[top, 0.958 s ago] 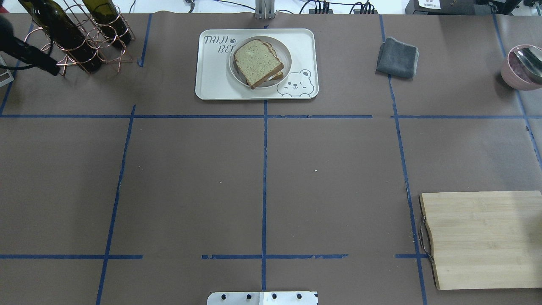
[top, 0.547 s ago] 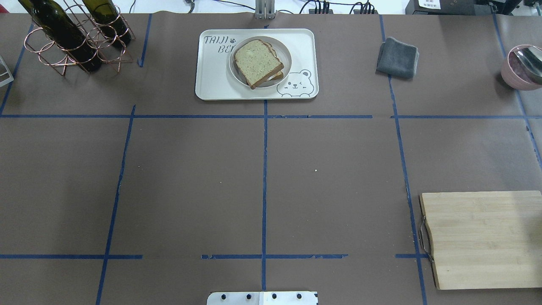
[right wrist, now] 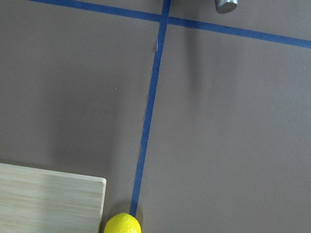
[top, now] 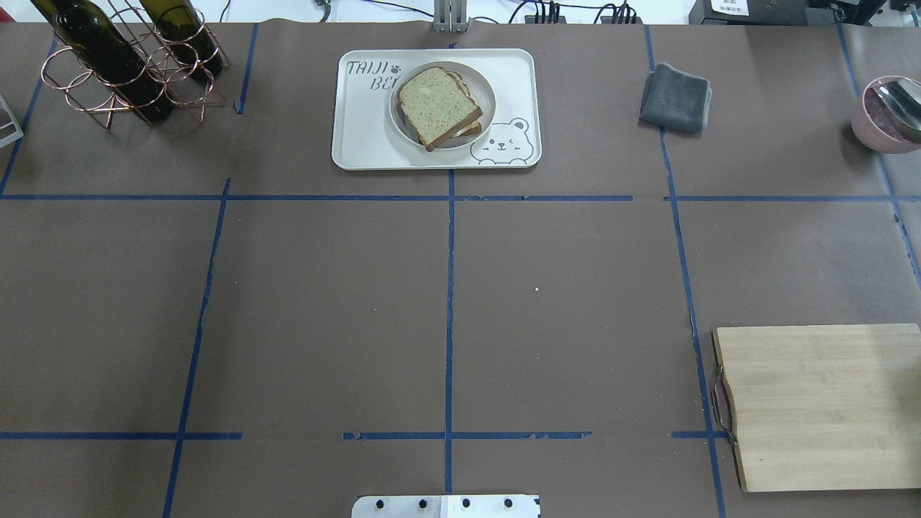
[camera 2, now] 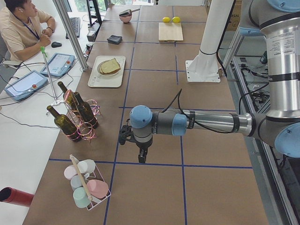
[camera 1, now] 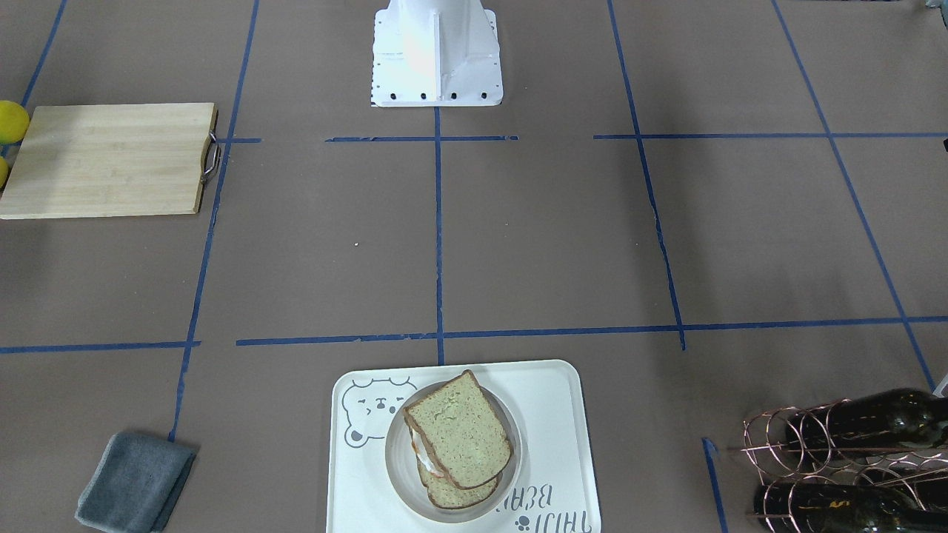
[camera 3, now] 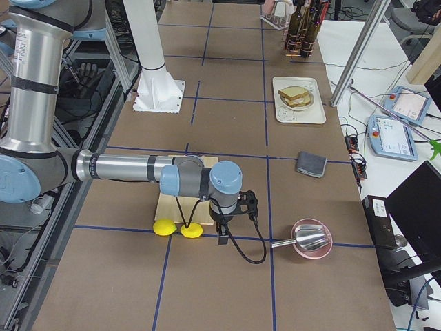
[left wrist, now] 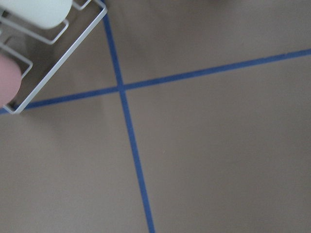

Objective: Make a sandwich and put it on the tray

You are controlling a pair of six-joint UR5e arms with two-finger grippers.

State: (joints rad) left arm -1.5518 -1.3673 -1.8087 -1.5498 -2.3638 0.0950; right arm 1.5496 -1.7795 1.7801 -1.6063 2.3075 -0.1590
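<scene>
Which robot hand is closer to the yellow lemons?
Right. The right gripper hangs just beside the lemons. The left gripper is far away, over by the cup rack.

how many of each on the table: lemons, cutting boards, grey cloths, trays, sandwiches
lemons: 2
cutting board: 1
grey cloth: 1
tray: 1
sandwich: 1
total: 6

Left claw (camera 2: 141, 158) pointing straight down, right claw (camera 3: 224, 237) likewise, closure unclear
</scene>
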